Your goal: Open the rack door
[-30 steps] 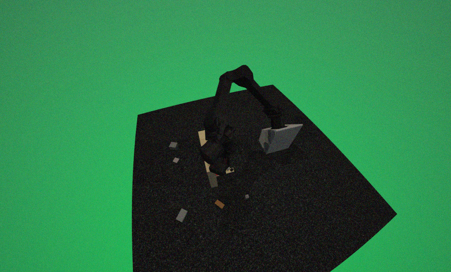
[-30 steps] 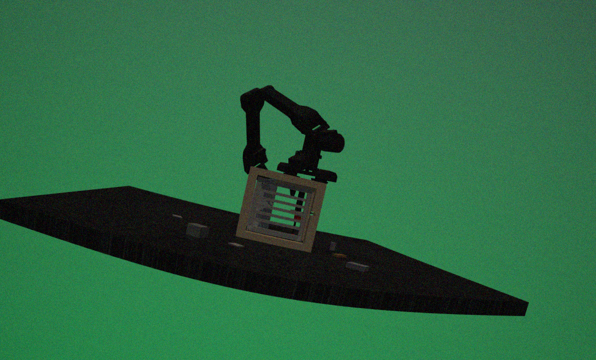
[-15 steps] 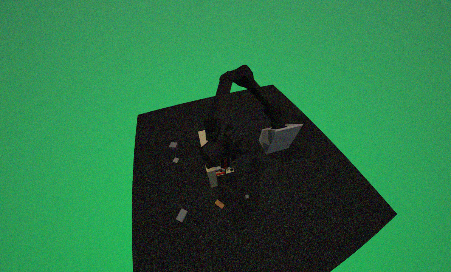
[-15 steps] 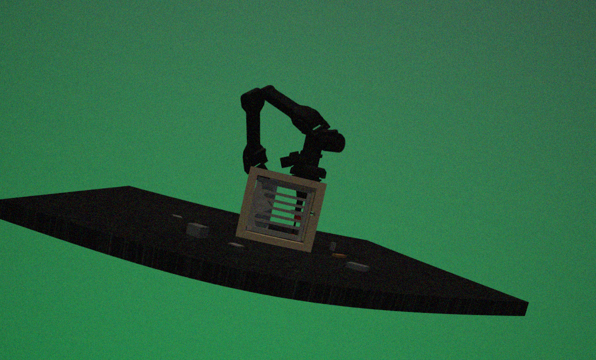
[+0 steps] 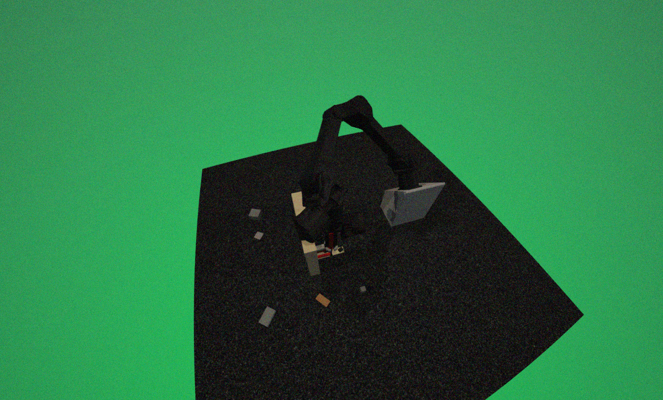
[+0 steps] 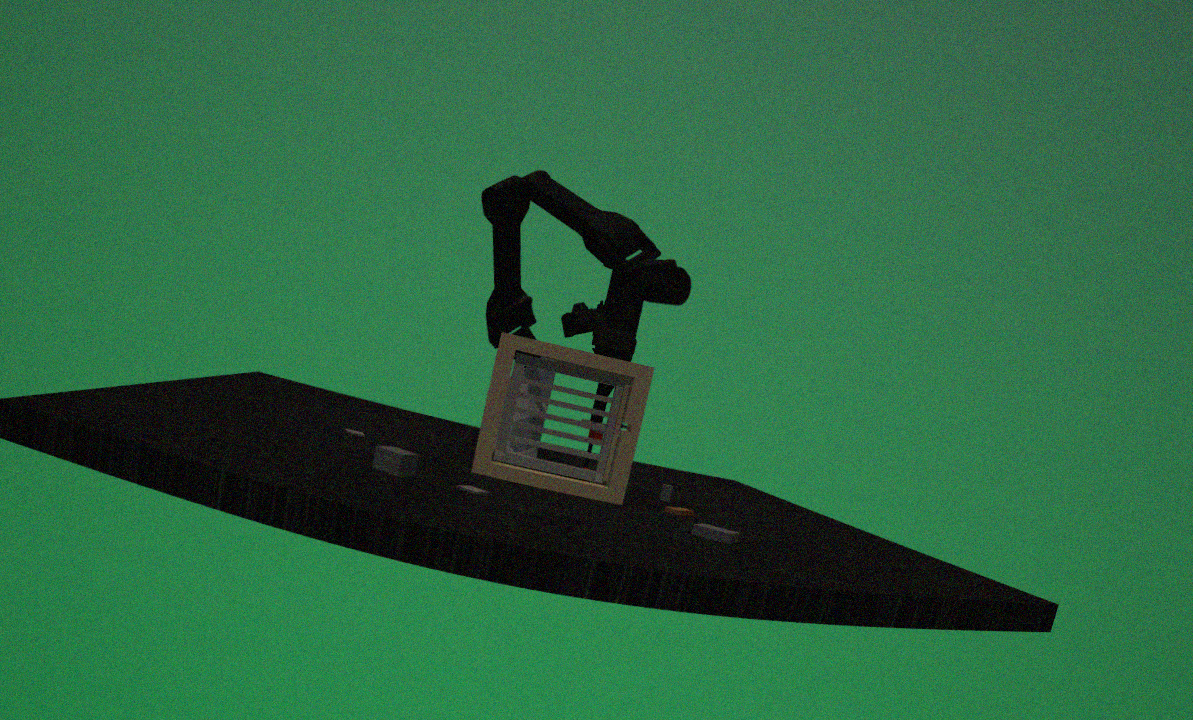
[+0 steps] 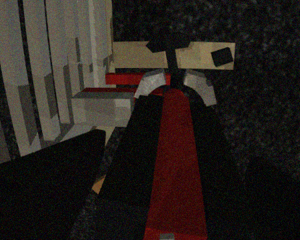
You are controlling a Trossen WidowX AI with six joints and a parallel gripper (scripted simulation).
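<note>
The rack's tan frame (image 5: 298, 200) (image 6: 638, 394) stands on the dark table (image 5: 423, 323). Its door, with pale slats (image 7: 11, 50), looks closed in the frame in the exterior view. The upright handle, black with a red face (image 5: 330, 240) (image 7: 177, 150), stands on the arm's side of the door. My gripper (image 5: 330, 234) (image 7: 178, 154) points down over the handle. Its black fingers stand apart, one on each side of the handle, with gaps in the wrist view. The handle's exact turn is hard to tell. The frame partly hides the fingers in the exterior view.
A tan foot (image 5: 338, 251) (image 7: 137, 55) juts out low beside the handle. A grey mount (image 5: 413, 206) is at the arm's base. An orange block (image 5: 322, 300) (image 6: 678, 511) and a grey block (image 5: 267, 316) (image 6: 715, 533) lie past the handle end. Other small grey blocks lie behind the rack.
</note>
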